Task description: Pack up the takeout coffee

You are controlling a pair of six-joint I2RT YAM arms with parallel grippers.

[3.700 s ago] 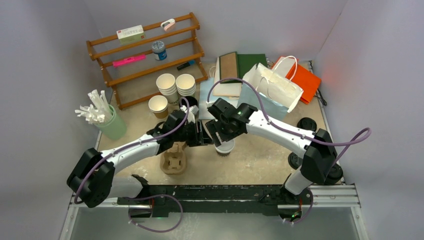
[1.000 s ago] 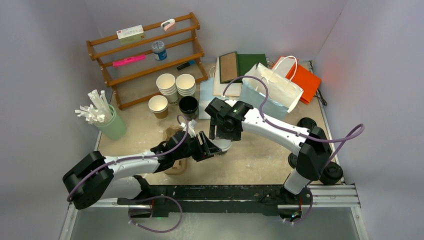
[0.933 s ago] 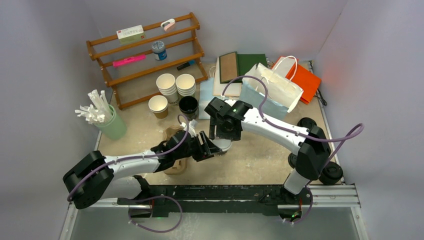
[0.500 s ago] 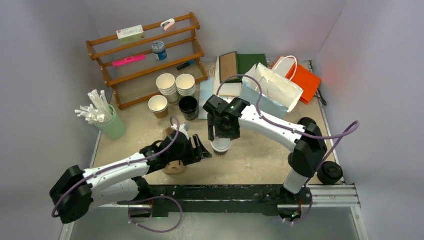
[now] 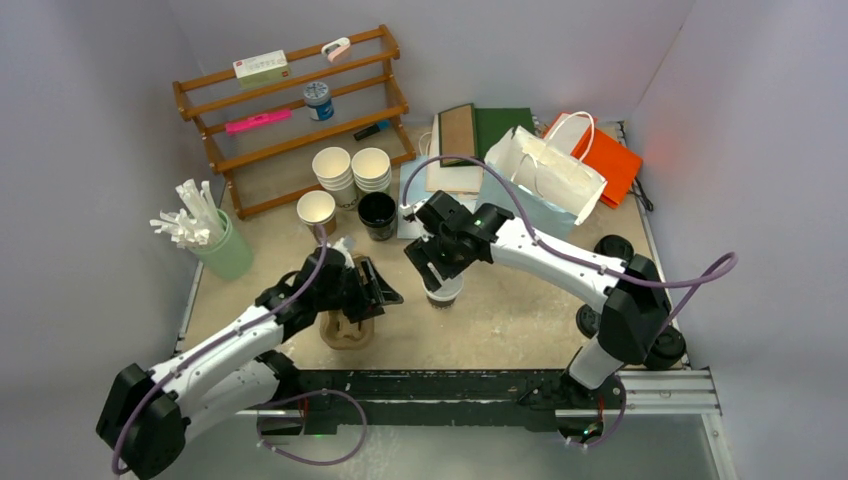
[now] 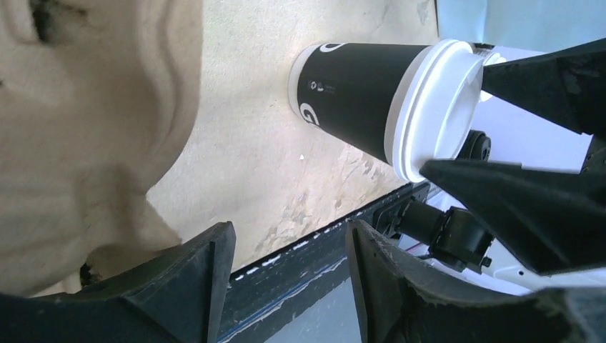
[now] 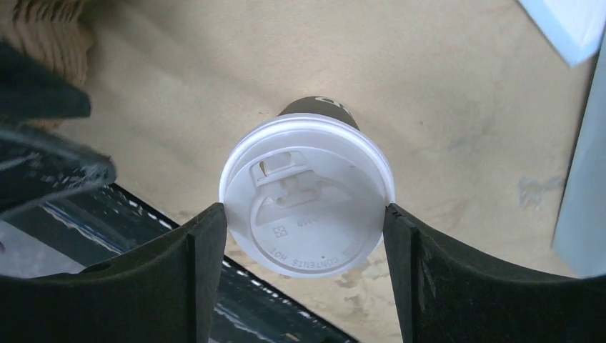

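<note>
Takeout coffee [image 5: 441, 291], top view first: stands upright on the table [image 5: 500, 315], dark-walled under a white lid, straight beneath the right gripper [image 5: 437, 272], so needs no reach from that arm. Sits at 3 o'clock of the left gripper [image 5: 385, 288], near but apart, with the pulp carrier [image 5: 345, 328] at 8 o'clock of the cup and the open paper bag [image 5: 540, 175] off at 1 o'clock. Left wrist view: shows the takeout coffee [image 6: 357, 100] lying across the picture through the camera's tilt and roll, base toward 9 o'clock and lid toward 3, well ahead of the left gripper [image 6: 289, 239], jaws apart with nothing between them. Shows also the right gripper [image 6: 454, 118] meeting the lid rim from 12 and 6 o'clock. Right wrist view: looks down at a slant onto the takeout coffee [image 7: 307, 204], with the right gripper [image 7: 305, 236] closed on the lid rim, one finger at 9 o'clock and one at 3, both seemingly touching. Judged from this: calls for a plain vertical lift by the right arm, then probably a carry toward the bag at 1 o'clock. Risks popping the lid off, given a hold on the rim alone.
</note>
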